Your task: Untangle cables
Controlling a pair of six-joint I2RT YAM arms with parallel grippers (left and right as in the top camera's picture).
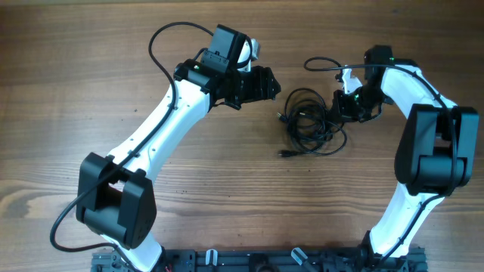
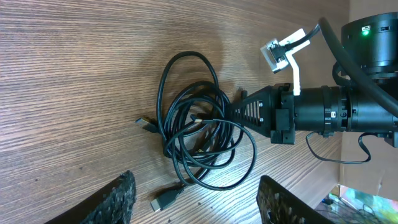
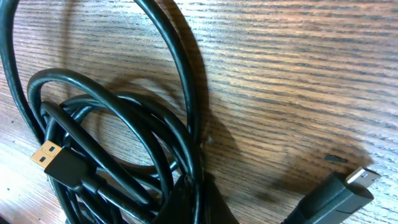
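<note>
2 plugs (image 1: pixel 286 153): we see both pointing toward the robot's left.
cables (image 1: pixel 311 125): 1 black bundle of loose tangled loops.
left gripper (image 1: pixel 274 83): open, empty.
right gripper (image 1: pixel 335 112): pinching the cables.

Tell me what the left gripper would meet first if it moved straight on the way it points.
Probably the cables, which lie ahead of the open left gripper; it is raised above them.

The left arm (image 1: pixel 151 128) is stretched forward and bent inward; the left gripper (image 1: pixel 272 85) is held raised with its jaws partly open. The right arm (image 1: pixel 404 81) is folded back at the elbow; the right gripper (image 1: pixel 338 106) is pointed toward the left one, jaws drawn together.
</note>
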